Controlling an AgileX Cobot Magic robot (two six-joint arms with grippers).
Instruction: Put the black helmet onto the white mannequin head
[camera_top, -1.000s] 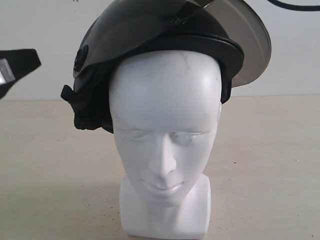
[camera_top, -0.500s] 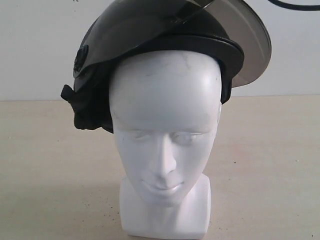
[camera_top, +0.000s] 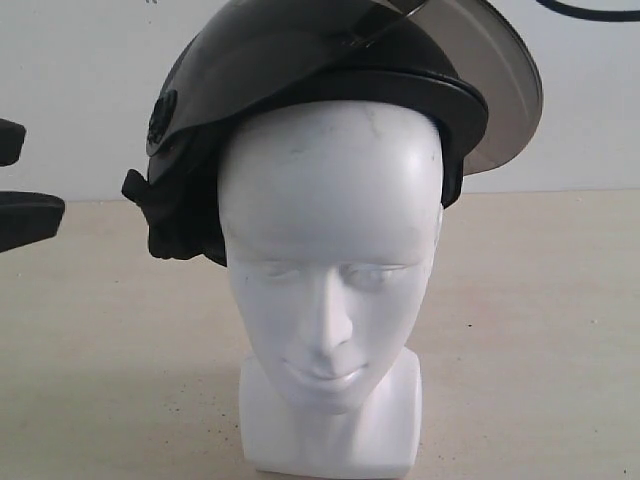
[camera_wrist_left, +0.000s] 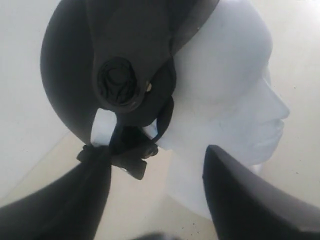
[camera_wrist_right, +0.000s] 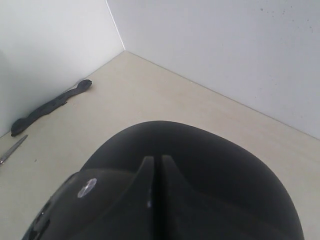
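Note:
The black helmet (camera_top: 330, 75) sits on the white mannequin head (camera_top: 330, 250), its tinted visor (camera_top: 500, 90) flipped up. The head stands upright on the tan table, facing the exterior camera. My left gripper (camera_top: 15, 180) is at the left edge, apart from the helmet. In the left wrist view it (camera_wrist_left: 156, 155) is open beside the helmet's side pivot (camera_wrist_left: 119, 82) and the hanging strap (camera_wrist_left: 127, 152), with nothing between its fingers. My right gripper (camera_wrist_right: 157, 159) is shut, its fingers lying over the helmet's crown (camera_wrist_right: 210, 165). It is not seen in the exterior view.
A long black strip (camera_wrist_right: 50, 106) and a thin metal tool (camera_wrist_right: 12, 150) lie on the table near the white wall. A black cable (camera_top: 590, 12) hangs at the top right of the exterior view. White walls close the back and side.
The left gripper's fingers left the exterior view's left edge, then came back lower and spread apart. Helmet and head have not moved.

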